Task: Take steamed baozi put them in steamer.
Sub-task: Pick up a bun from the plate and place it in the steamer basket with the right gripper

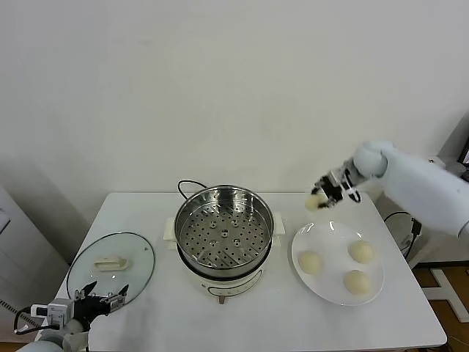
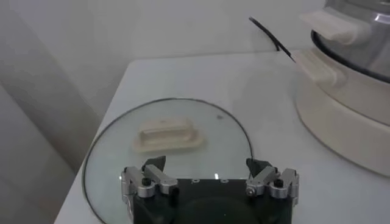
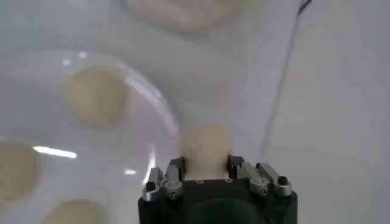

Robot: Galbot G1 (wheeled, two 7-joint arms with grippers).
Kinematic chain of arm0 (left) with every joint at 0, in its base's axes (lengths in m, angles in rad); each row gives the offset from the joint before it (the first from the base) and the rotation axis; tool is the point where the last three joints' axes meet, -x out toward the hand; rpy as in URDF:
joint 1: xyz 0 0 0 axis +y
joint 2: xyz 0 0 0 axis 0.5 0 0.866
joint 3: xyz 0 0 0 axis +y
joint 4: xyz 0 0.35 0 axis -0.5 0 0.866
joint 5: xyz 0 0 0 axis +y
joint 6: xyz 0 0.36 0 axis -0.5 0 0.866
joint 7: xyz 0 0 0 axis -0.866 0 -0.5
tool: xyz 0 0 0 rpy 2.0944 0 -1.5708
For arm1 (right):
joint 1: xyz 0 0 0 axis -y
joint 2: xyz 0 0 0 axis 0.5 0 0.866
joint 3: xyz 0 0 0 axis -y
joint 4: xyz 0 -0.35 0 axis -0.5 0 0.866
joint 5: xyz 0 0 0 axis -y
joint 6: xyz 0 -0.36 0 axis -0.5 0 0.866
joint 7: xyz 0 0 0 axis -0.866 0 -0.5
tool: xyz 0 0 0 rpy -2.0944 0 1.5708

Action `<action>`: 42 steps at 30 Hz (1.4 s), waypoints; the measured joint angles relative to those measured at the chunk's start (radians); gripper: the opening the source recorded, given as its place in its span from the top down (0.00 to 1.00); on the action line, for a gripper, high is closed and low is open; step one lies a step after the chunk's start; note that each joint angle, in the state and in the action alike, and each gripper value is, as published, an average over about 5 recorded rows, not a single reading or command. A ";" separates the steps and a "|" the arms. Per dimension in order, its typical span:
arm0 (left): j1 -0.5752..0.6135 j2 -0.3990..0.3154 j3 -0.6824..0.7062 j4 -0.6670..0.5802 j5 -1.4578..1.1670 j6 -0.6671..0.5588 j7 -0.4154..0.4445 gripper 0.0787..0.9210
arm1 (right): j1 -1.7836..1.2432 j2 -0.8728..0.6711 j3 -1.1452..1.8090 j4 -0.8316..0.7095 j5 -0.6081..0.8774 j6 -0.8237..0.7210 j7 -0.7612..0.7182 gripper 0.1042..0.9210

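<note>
Aloft above the table, the right gripper (image 1: 327, 195) pinches one steamed baozi (image 1: 316, 200) between its fingers, holding it in the air over the gap between the steamer (image 1: 223, 235) and the white plate (image 1: 322, 240). Three more buns (image 1: 310, 262) sit on that plate, beside the steamer's right flank. At the table's near left corner, the left gripper (image 1: 102, 297) hovers with fingers spread wide over the edge of the glass lid (image 1: 139, 264).

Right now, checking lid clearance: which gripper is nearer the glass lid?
Left. The left gripper hovers open at the glass lid's near edge; the right gripper, holding a baozi, is beyond the steamer.
</note>
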 measured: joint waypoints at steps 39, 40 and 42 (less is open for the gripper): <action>0.002 -0.006 0.012 -0.005 0.022 -0.003 -0.001 0.12 | -0.054 0.457 0.069 -0.032 -0.422 0.560 -0.053 0.57; 0.002 -0.007 0.012 -0.004 0.022 -0.003 -0.001 0.12 | -0.064 0.461 0.074 -0.034 -0.435 0.560 -0.053 0.57; 0.003 -0.007 0.012 -0.004 0.022 -0.003 -0.001 0.12 | -0.083 0.467 0.082 -0.036 -0.459 0.560 -0.052 0.57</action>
